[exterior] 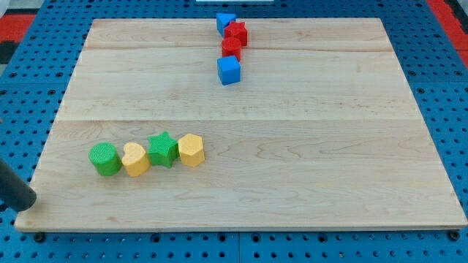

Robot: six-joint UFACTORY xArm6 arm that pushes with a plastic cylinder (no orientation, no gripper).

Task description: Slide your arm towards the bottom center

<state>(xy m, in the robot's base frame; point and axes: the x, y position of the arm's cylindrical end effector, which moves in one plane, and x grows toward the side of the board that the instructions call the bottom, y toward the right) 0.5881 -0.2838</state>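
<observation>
My tip (28, 205) rests at the worktop's (292, 146) bottom-left corner, well left of the green cylinder (104, 159), yellow heart (135, 159), green star (163, 149) and yellow hexagon (191, 150) row; no gripper fitted, nothing held.

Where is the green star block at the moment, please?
The green star block sits in the board's lower left row, between the yellow heart block and the yellow hexagon block.

my tip (28, 203), view's bottom-left corner, rod slanted
</observation>
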